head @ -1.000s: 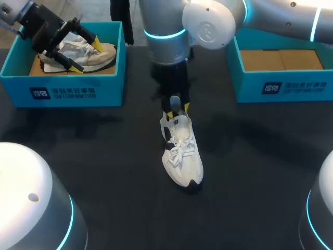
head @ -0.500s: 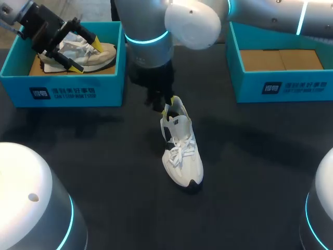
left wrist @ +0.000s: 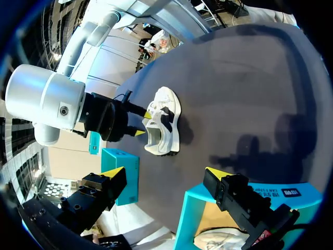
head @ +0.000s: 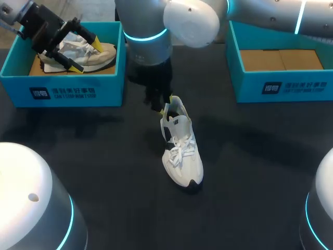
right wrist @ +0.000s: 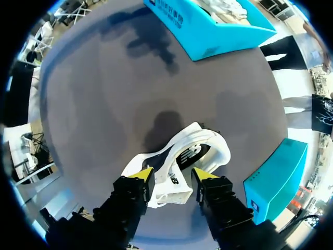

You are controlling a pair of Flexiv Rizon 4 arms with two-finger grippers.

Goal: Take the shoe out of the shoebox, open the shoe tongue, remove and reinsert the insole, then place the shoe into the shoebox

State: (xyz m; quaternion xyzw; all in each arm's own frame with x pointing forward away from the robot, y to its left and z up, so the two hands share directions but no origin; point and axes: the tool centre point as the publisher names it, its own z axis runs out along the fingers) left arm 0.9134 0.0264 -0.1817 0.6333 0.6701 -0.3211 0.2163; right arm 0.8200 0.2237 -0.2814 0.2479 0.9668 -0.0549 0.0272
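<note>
A white shoe point(head: 181, 153) with a dark side stripe lies mid-table, toe toward me. My right gripper point(head: 167, 105) comes down at the left of its heel opening. In the right wrist view the shoe point(right wrist: 179, 146) has its upper by the opening between the fingers, and both yellow tips of the right gripper point(right wrist: 171, 175) stand apart over it. My left gripper point(head: 86, 56) hangs open over a second pale shoe point(head: 96, 56) in the left blue shoebox point(head: 62, 91). The left wrist view shows the left gripper point(left wrist: 166, 173) wide open, the table shoe point(left wrist: 162, 121) far ahead.
A second blue shoebox point(head: 281, 86) with a bare cardboard floor stands at the back right. My right arm's thick link point(head: 148, 36) hangs over the table's back middle. Dark tabletop point(head: 250, 172) lies around the shoe.
My right arm has swung left and its gripper has turned at the shoe's heel, uncovering the heel opening. The shoe's toe stays put. The left arm has not moved.
</note>
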